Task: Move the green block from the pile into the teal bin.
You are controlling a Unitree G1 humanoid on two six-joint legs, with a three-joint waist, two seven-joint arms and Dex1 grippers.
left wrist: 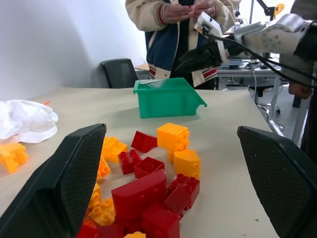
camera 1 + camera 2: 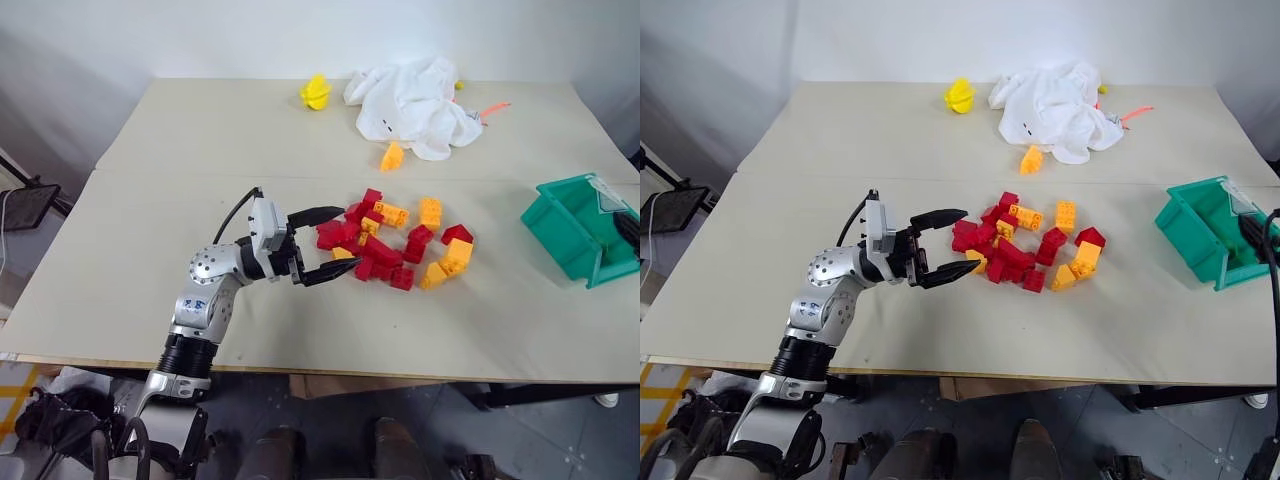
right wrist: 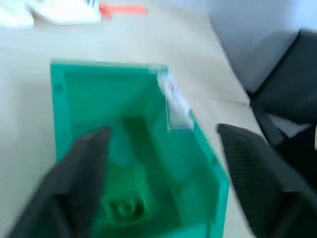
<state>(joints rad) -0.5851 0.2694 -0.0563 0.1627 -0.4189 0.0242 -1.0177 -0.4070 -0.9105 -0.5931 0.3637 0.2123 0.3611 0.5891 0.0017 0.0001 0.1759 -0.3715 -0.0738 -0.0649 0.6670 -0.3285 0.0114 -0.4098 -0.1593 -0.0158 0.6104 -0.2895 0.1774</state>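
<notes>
Green block lies inside the teal bin on your tabletop. Your right gripper hangs over the bin, spread wide and empty. Your left gripper gapes empty beside the pile.

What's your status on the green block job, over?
Right end effector open above the teal bin. Green block lying inside it. Left end effector open at the pile, empty. Nothing in the way.
</notes>
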